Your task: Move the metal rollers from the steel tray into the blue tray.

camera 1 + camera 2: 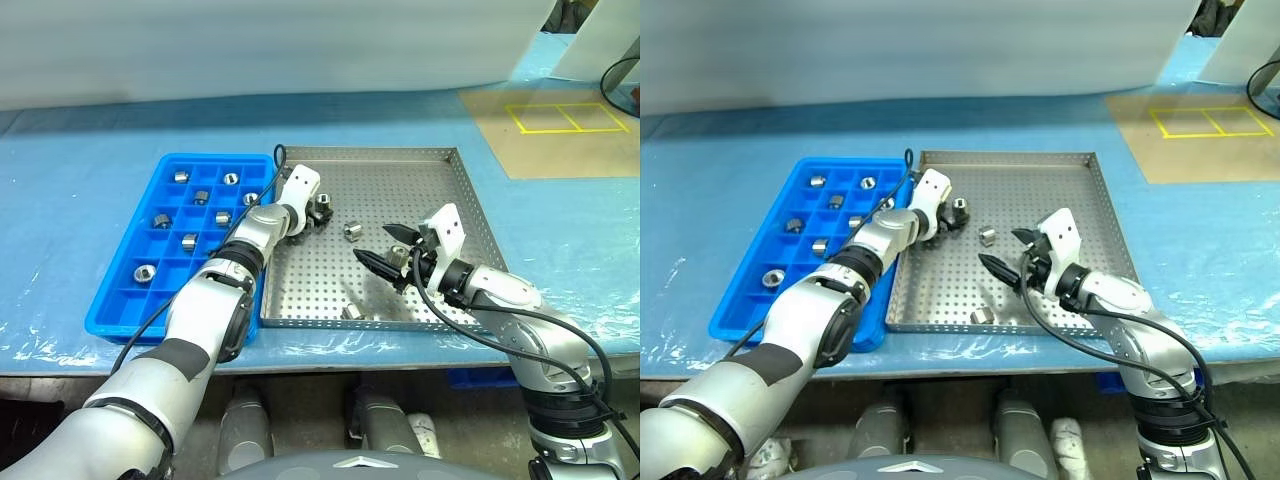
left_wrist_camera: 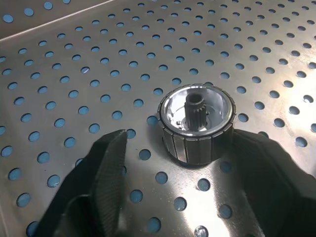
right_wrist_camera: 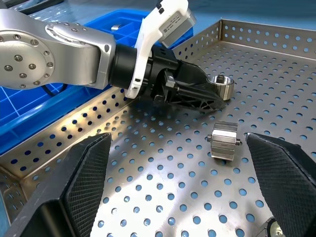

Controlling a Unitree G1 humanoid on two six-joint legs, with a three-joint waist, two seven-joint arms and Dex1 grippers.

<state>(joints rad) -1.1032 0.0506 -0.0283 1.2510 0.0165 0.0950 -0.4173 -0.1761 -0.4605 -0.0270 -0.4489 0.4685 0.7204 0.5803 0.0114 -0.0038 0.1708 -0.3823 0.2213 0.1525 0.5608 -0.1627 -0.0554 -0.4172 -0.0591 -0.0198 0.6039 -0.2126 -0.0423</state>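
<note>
In the perforated steel tray (image 1: 400, 180), my left gripper (image 1: 322, 212) reaches down near the back left corner. Its open jaws stand around one upright metal roller (image 2: 196, 123); one finger (image 2: 261, 163) lies against it, the other (image 2: 111, 158) is a little apart. My right gripper (image 1: 380, 243) hovers open over the tray's middle right, above another roller (image 3: 224, 140). More rollers lie loose at the tray's centre (image 1: 352, 230) and near its front rim (image 1: 352, 312). The blue tray (image 1: 150, 325) lies to the left of the steel tray, with several rollers (image 1: 189, 241) in its compartments.
Both trays rest on a blue cover near the table's front edge. A brown board with yellow tape squares (image 1: 565, 118) lies at the back right, and a black cable (image 1: 625, 85) loops beside it. White sheeting runs along the back.
</note>
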